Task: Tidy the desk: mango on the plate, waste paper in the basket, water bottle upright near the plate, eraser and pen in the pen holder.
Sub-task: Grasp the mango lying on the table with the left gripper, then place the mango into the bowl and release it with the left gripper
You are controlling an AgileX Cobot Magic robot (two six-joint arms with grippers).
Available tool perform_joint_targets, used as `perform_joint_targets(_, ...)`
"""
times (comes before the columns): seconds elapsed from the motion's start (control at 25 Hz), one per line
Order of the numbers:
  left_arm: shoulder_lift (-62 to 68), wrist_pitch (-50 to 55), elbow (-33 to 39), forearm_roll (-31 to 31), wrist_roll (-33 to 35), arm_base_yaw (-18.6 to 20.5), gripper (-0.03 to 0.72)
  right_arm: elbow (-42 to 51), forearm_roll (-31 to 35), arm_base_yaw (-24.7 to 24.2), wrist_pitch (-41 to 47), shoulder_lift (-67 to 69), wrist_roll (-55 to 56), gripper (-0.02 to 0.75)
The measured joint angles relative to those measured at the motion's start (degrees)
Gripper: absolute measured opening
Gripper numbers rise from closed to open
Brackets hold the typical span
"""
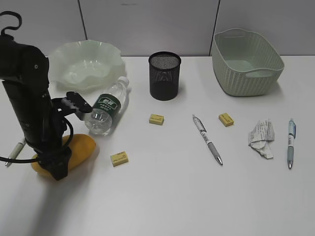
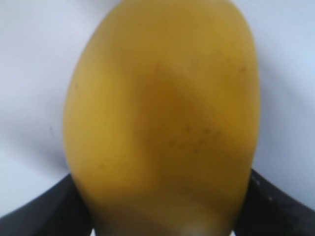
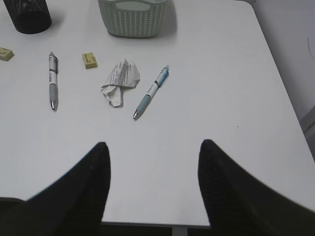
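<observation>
**Mango pickup under way at the left edge of the counter**

Mango (image 1: 81,150) lies on the white counter (image 1: 172,196) at the near left, well short of the wavy-rimmed plate (image 1: 83,61) at the back left. The left arm stands directly over it, and its fingers (image 1: 54,167) reach down around the near end of the fruit; in the left wrist view the mango (image 2: 162,118) fills the frame with a dark finger (image 2: 34,211) at each lower corner, hard against its flanks. Whether the fingers have fully clamped cannot be told, since the fruit looks to rest on the counter. The step in hand appears to be the first one, seating the grip on the mango. The next move likely calls for a firm closure, a lift high enough to clear the ruffled rim, and a carry back to the plate.

The water bottle (image 1: 107,105) lies on its side between mango and plate, just beside the arm, so the carry path probably has to pass over or around it. The right fingers (image 3: 152,187) hover spread apart and empty above bare counter at the near right. Ahead of them lie the waste paper (image 3: 119,81), a pen (image 3: 150,93) just right of it and a second pen (image 3: 52,81) to its left, with an eraser (image 3: 89,60) between. Two more erasers (image 1: 156,119) (image 1: 119,158) sit mid-counter. The pen holder (image 1: 164,76) and the basket (image 1: 246,61) stand at the back, both seemingly empty. None of the other items has yet been put away
</observation>
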Motion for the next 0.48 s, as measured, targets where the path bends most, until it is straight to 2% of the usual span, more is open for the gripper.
perform_joint_targets(0.28,-6.94,7.48,0.0,-5.09,-2.43,0.0,0.559,0.0,0.0,0.0,0.0,0.0,0.0,0.458)
perform_joint_targets(0.48,-14.8,10.97,0.0,-5.65,-4.46,0.0,0.559,0.0,0.0,0.0,0.0,0.0,0.0,0.458)
